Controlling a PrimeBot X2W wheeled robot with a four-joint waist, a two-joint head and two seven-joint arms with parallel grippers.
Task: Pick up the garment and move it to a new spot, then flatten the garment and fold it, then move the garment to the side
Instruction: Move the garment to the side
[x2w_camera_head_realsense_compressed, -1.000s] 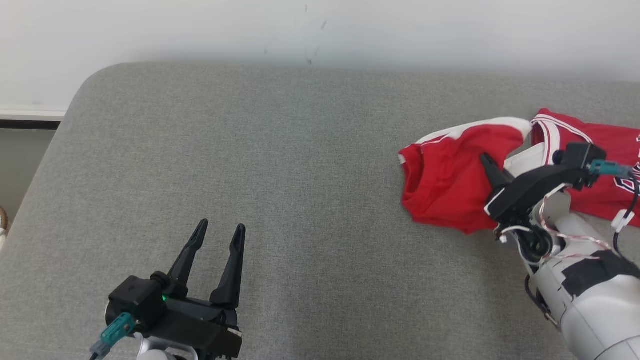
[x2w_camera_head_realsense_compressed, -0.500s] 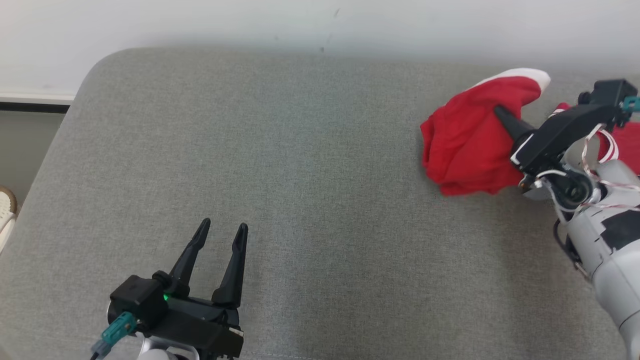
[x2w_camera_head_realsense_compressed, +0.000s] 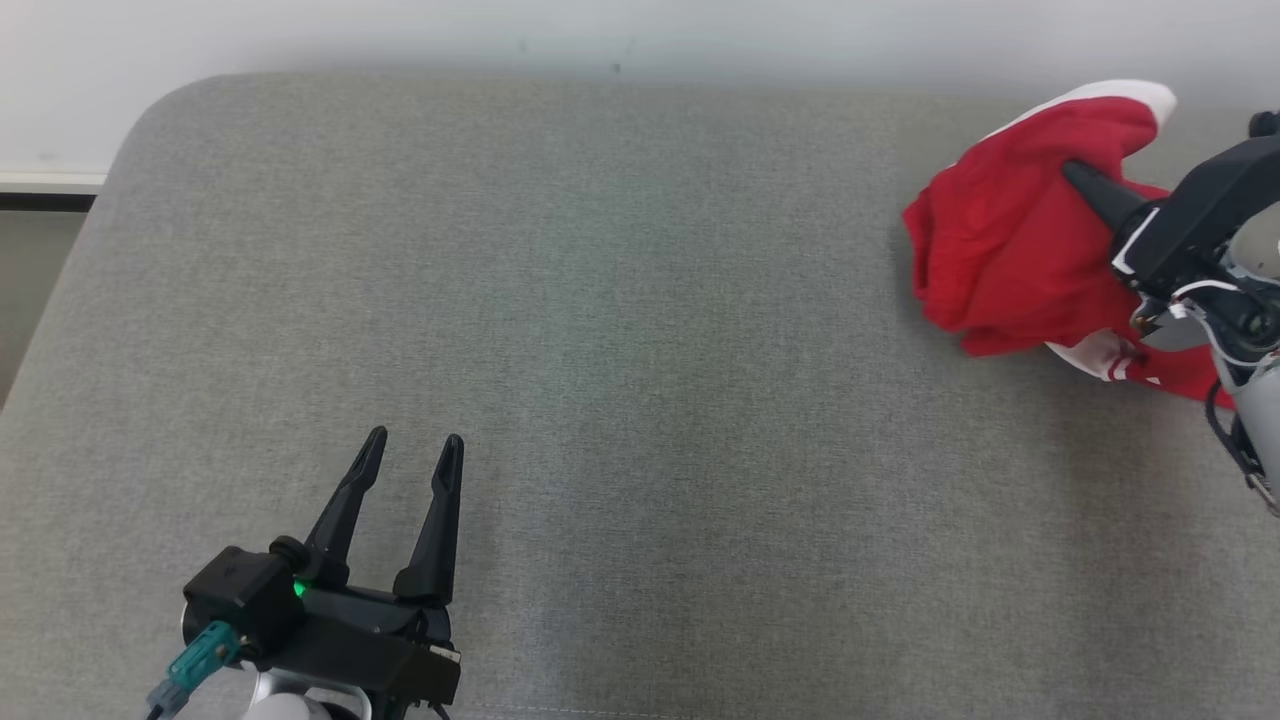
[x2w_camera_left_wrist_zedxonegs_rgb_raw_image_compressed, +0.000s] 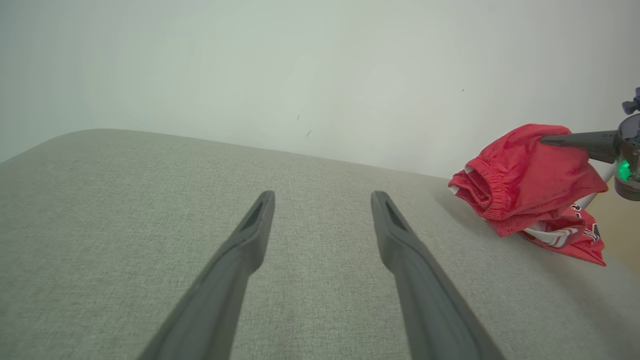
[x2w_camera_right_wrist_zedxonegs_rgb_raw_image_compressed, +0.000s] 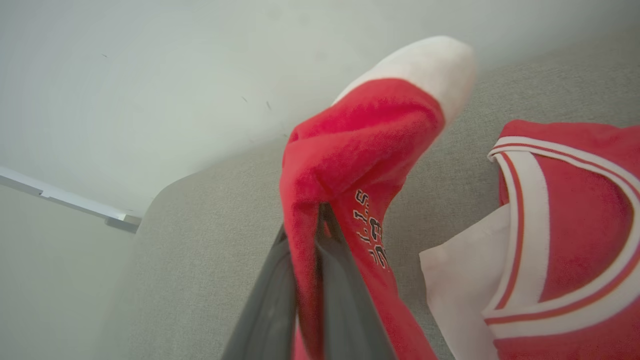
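Observation:
The garment (x2w_camera_head_realsense_compressed: 1010, 250) is red cloth with a white edge, bunched and hanging over the far right of the grey cushion (x2w_camera_head_realsense_compressed: 600, 300). My right gripper (x2w_camera_head_realsense_compressed: 1075, 175) is shut on a fold of it. In the right wrist view the right gripper (x2w_camera_right_wrist_zedxonegs_rgb_raw_image_compressed: 320, 212) pinches the garment (x2w_camera_right_wrist_zedxonegs_rgb_raw_image_compressed: 360, 130) between its dark fingers, and black printed digits show on the cloth. The left wrist view shows the garment (x2w_camera_left_wrist_zedxonegs_rgb_raw_image_compressed: 525, 175) off to the right. My left gripper (x2w_camera_head_realsense_compressed: 410, 450) stands open at the near left, holding nothing, its fingers (x2w_camera_left_wrist_zedxonegs_rgb_raw_image_compressed: 255, 225) spread over bare cushion.
A red jersey (x2w_camera_right_wrist_zedxonegs_rgb_raw_image_compressed: 575, 225) with white and red striped trim lies on the cushion just right of the held cloth. A pale wall (x2w_camera_head_realsense_compressed: 500, 30) backs the cushion. The cushion's rounded left corner (x2w_camera_head_realsense_compressed: 150, 110) drops off to the floor.
My right gripper has lifted the garment off the cushion and carried it up and to the right, bunching it. The head view has shifted. My left gripper has stayed open and in place.

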